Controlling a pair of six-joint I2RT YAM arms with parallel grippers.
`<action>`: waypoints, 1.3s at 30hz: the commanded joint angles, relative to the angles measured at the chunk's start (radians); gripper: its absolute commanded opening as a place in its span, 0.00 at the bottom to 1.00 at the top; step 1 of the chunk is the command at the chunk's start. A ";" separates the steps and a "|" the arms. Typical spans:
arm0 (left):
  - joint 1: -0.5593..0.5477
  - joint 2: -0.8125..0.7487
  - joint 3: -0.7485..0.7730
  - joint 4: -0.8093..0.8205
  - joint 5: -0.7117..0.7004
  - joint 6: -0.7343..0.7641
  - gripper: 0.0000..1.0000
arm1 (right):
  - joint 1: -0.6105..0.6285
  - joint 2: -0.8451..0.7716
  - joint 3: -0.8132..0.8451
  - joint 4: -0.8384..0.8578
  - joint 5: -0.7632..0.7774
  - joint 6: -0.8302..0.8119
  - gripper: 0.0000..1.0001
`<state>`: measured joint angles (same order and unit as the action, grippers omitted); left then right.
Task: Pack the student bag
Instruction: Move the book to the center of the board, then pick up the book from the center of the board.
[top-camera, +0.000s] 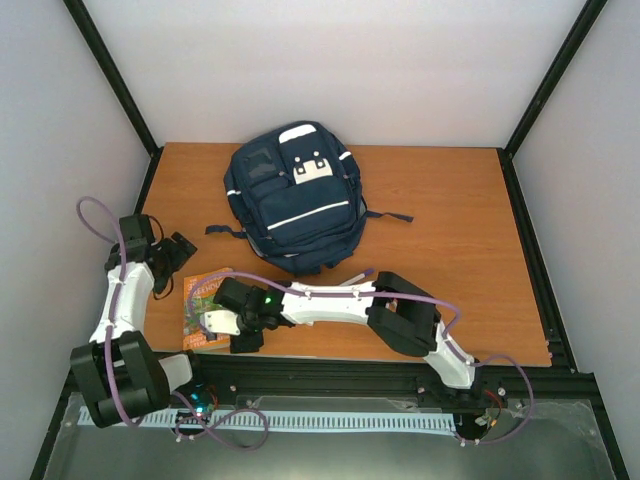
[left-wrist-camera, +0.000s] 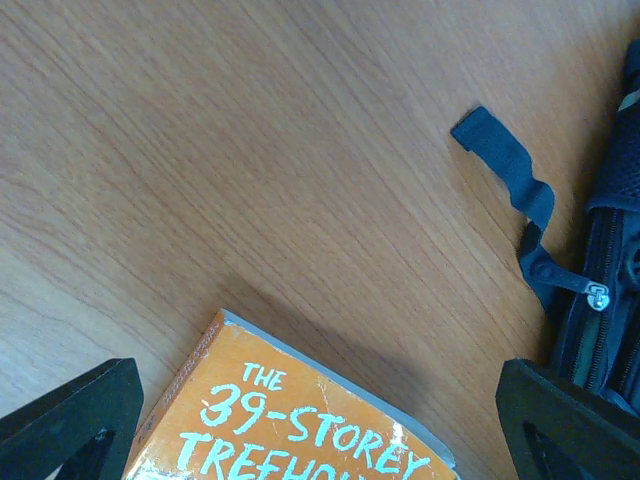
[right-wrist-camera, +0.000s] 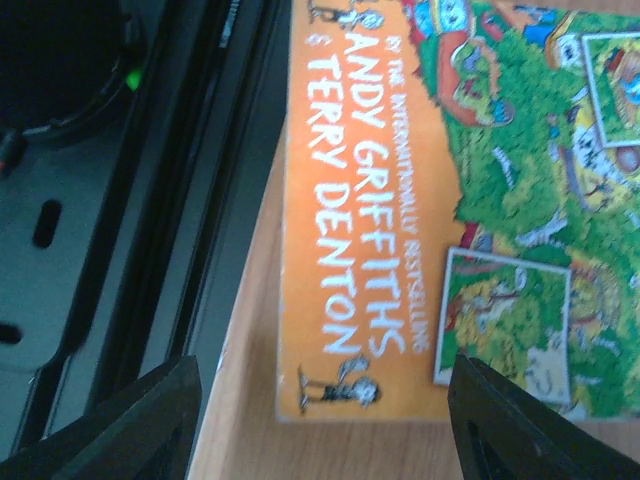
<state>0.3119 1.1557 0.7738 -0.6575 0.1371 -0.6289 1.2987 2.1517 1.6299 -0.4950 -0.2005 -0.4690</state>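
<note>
The navy student bag (top-camera: 295, 197) lies flat at the table's back centre, its front pocket and white patch facing up. An orange paperback book (top-camera: 203, 300) lies flat near the front left. In the left wrist view its top corner (left-wrist-camera: 290, 420) shows; in the right wrist view its cover (right-wrist-camera: 430, 200) shows. My right gripper (top-camera: 228, 322) is open, reaching left over the book's lower end, with nothing between the jaws (right-wrist-camera: 320, 420). My left gripper (top-camera: 182, 258) is open just above the book's far end. A bag strap (left-wrist-camera: 510, 170) and zipper pull (left-wrist-camera: 597, 296) lie to its right.
The table's front edge and a black metal rail (right-wrist-camera: 180, 200) run right beside the book's near side. A loose bag strap (top-camera: 225, 230) trails left of the bag, another (top-camera: 392, 215) to its right. Black frame posts (top-camera: 110, 75) stand at the back corners.
</note>
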 joint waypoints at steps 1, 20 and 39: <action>0.029 0.017 0.000 0.025 0.015 -0.016 1.00 | 0.008 0.057 0.058 0.045 0.084 -0.008 0.69; 0.046 0.033 -0.168 0.108 0.128 -0.067 0.95 | -0.210 0.064 0.030 0.044 0.058 0.107 0.58; -0.128 0.194 -0.179 0.293 0.219 -0.057 0.79 | -0.399 0.056 0.190 -0.043 -0.260 0.312 0.57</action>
<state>0.2180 1.3109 0.5812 -0.4076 0.3405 -0.6811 0.9638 2.1811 1.7481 -0.5354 -0.4122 -0.2558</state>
